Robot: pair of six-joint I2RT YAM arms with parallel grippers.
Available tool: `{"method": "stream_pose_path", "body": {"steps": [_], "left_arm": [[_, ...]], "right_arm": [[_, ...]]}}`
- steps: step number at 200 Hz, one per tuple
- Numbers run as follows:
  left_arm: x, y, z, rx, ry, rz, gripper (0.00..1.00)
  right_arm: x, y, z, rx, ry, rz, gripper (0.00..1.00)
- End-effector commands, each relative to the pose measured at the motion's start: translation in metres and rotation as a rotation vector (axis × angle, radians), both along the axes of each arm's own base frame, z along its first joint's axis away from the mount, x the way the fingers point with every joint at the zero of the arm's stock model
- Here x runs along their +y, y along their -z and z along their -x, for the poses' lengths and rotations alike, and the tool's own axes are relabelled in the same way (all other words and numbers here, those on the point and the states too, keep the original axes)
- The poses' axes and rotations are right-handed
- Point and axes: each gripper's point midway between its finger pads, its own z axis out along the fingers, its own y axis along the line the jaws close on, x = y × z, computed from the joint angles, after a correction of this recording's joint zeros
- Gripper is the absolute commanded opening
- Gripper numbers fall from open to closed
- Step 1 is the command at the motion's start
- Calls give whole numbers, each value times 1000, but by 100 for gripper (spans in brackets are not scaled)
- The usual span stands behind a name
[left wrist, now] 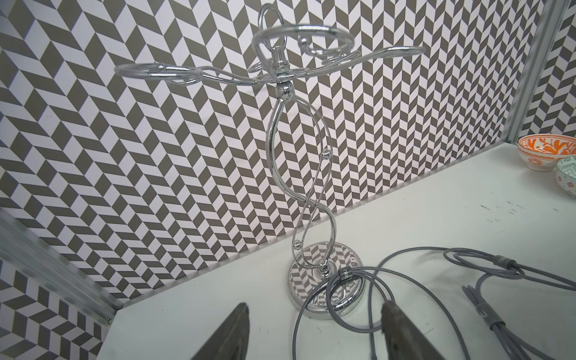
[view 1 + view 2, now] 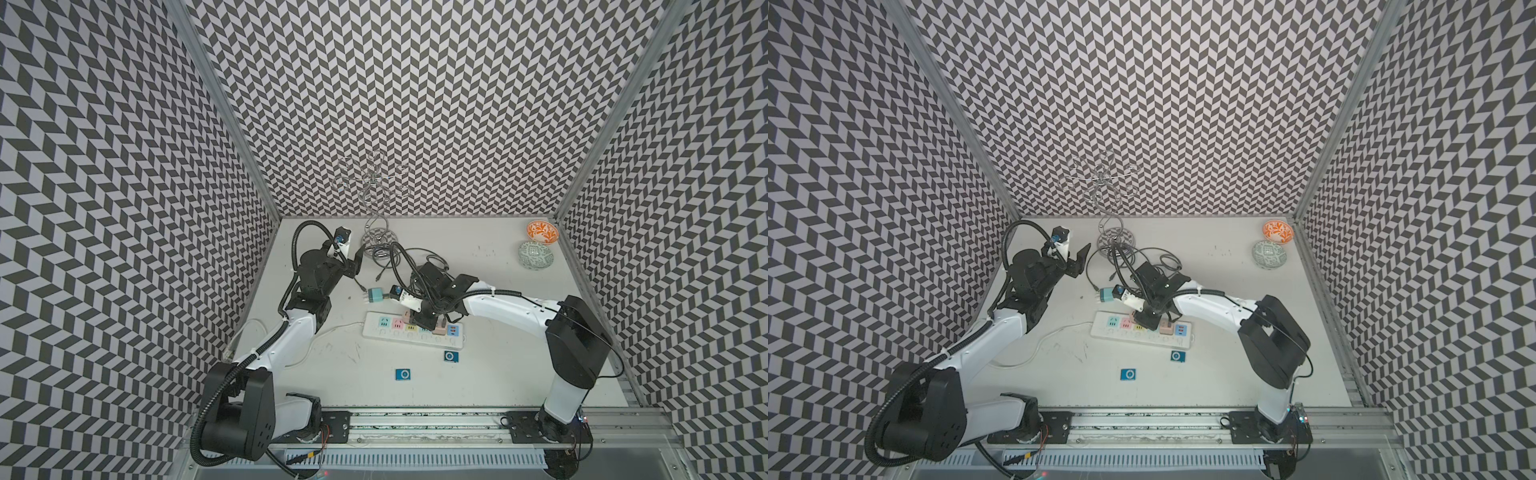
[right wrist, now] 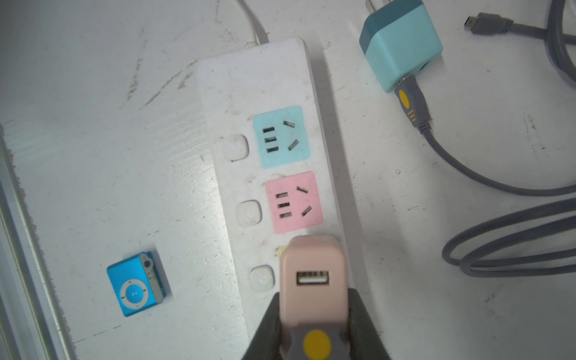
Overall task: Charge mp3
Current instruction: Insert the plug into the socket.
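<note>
Two blue mp3 players (image 2: 403, 374) (image 2: 451, 356) lie flat in front of the white power strip (image 2: 374, 332); the right wrist view shows one mp3 (image 3: 135, 283). My right gripper (image 3: 313, 327) is shut on a pink charger (image 3: 313, 280) held over the strip's third socket. One of the charger's USB ports is free, and below it sits a grey plug with a yellow dot. A teal charger (image 3: 402, 46) with a grey cable plugged in lies behind the strip. My left gripper (image 1: 316, 307) hangs open to the left of the grey cable coils (image 1: 374, 271) at the back left.
A chrome wire stand (image 2: 376, 208) rises at the back, its base (image 1: 324, 280) under the cable loops. Two bowls (image 2: 541, 231) (image 2: 536, 254) sit in the back right corner. A loose mini-USB plug (image 3: 489, 23) lies near the teal charger. Patterned walls close in three sides.
</note>
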Motion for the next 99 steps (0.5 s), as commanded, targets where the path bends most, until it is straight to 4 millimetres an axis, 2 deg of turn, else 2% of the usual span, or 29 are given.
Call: {"method": "stream_pose_path", "body": {"steps": [1,34,70,99], "left_arm": [[0,-4,-2,-15,5,9,67],[-1,-3,-2,-11,10,6,67],[-1,-4,-2,-13,8,6,67],[-2,-2,-3,-9,12,7,67]], "right_arm": [[-1,-3,7,8,11,-23,1],[-1,-5,16,49,27,-54,1],[-2,-15,23,39,20,-115,1],[-2,-5,24,52,15,-105,1]]}}
